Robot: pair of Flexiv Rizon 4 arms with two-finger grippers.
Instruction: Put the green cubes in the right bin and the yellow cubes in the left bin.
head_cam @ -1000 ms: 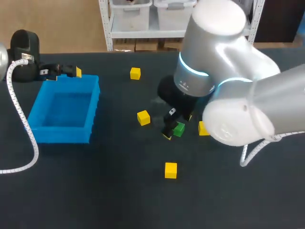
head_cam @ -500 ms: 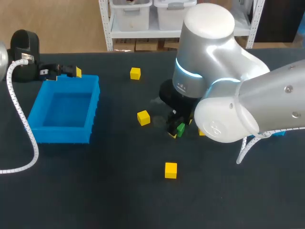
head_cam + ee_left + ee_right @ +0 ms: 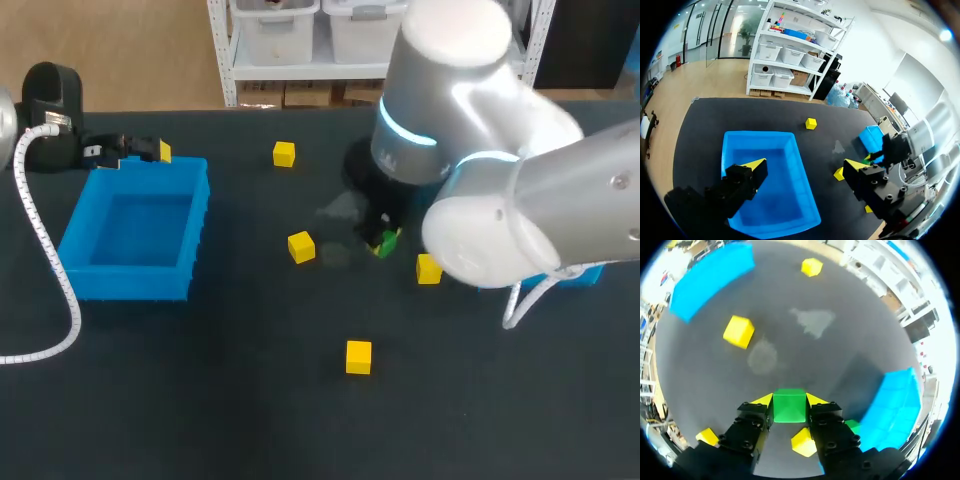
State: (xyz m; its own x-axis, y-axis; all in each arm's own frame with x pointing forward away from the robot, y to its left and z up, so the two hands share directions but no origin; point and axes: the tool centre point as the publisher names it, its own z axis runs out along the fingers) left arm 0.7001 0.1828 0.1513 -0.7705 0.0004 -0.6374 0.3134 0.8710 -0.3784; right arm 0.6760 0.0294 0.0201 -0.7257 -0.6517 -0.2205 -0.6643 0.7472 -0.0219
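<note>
The right pincer [image 3: 789, 402] is closed on a green cube [image 3: 789, 406] and holds it above the desk [image 3: 200, 400] near the middle, left of the right bin [image 3: 895, 405]. The left pincer [image 3: 805, 167] gapes wide and holds nothing, at the far edge of the left bin [image 3: 730, 145]. Four yellow cubes [image 3: 301, 246] lie scattered on the desk.

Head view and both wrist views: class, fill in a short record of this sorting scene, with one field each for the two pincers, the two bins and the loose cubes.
right pincer: shut on the green cube, near the table's middle
left pincer: open, holding nothing, at the left bin's far side
left bin: blue, no cube inside
right bin: blue, mostly hidden in the head view
yellow cubes: four loose on the table, none in a bin
</note>
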